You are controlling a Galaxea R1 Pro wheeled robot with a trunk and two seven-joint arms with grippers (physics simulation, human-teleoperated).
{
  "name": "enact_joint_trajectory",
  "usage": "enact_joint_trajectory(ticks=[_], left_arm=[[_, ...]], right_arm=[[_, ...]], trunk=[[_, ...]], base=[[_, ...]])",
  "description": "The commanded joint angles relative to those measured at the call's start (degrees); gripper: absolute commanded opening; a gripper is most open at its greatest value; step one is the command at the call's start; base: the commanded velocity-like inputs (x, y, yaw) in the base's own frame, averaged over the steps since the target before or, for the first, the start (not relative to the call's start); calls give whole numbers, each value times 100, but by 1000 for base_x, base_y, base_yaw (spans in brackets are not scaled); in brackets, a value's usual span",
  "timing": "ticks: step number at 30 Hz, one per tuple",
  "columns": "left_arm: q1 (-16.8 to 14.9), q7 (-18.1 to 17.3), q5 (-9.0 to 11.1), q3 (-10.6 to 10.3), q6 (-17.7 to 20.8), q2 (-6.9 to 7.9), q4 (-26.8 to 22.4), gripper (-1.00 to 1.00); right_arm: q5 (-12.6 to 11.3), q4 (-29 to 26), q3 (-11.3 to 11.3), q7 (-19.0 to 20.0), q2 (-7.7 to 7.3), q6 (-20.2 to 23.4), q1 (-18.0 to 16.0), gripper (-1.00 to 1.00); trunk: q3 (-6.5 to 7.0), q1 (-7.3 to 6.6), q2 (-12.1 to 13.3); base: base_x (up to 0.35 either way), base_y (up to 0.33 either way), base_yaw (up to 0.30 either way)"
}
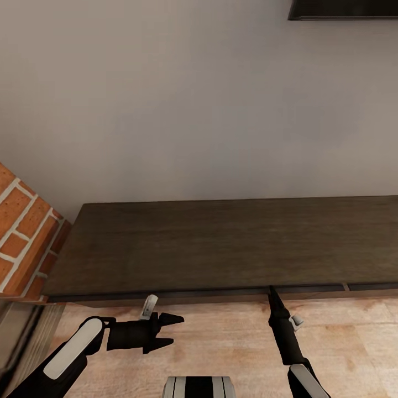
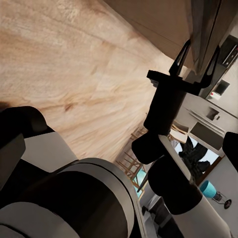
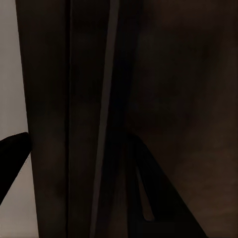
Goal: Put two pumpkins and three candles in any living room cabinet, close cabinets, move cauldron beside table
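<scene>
Head view: long dark-brown wood cabinet [image 1: 232, 243], flat matte top, against grey wall. Left gripper [image 1: 168, 331] spread open above pale plank floor [image 1: 221, 342]. Right gripper [image 1: 272, 294] tips at cabinet's front top edge, state unclear.
Left wrist view: right gripper [image 2: 194, 58] forked apart at cabinet edge.
Right wrist view: dark cabinet panels [image 3: 163, 99] close up.

Cabinet [image 1: 232, 243]: I logged dark matt wood, visible grain. Floor [image 1: 221, 342]: pale smooth wood planks. Pillar [image 1: 22, 232]: rough brick. Wall [image 1: 193, 99]: plain matt.

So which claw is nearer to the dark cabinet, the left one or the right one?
Right. The right claw has its tips at the front edge of the cabinet. The left claw hangs over the wooden floor, apart from it.
</scene>
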Motion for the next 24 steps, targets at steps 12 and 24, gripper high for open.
enact_joint_trajectory(ticks=[12,24], left_arm=[[-4,-23,-10,-10,3,9,-3,100],[-4,-22,-10,-16,3,5,-3,100]], right_arm=[[-33,3,14,19,-2,-12,-4,-100],[-34,3,14,19,-10,-9,-6,-100]], trunk=[[-3,-1,-1],[-3,-1,-1]], base=[[-24,0,0],[0,0,0]])
